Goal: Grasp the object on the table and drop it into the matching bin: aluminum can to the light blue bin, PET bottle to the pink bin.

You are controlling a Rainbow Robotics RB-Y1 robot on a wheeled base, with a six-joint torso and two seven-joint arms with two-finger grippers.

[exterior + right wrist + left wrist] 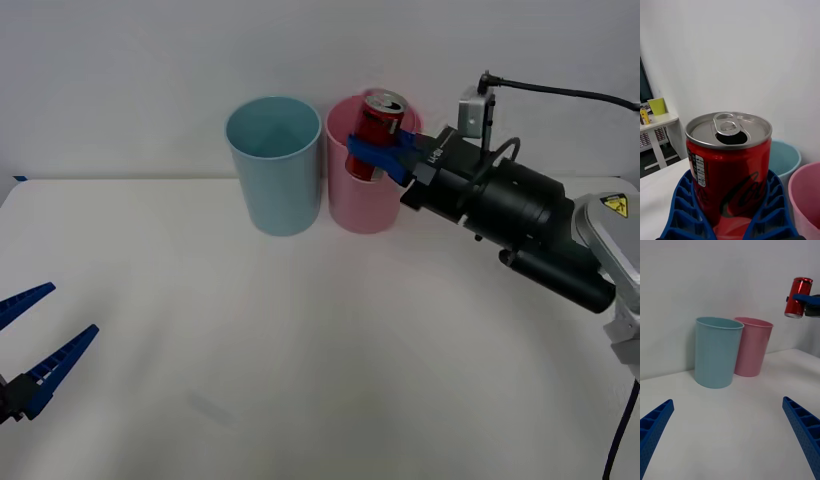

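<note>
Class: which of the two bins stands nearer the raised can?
The pink bin: the can, clamped in the right hand, hangs by it; the light blue bin stands farther left.

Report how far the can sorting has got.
Done: the right gripper has grasped the red can and lifted it off the table.

In hand: it holds the can in the air near the pink bin.

Left: carry it over the light blue bin and release. The left gripper waits open, high over the table.
</note>
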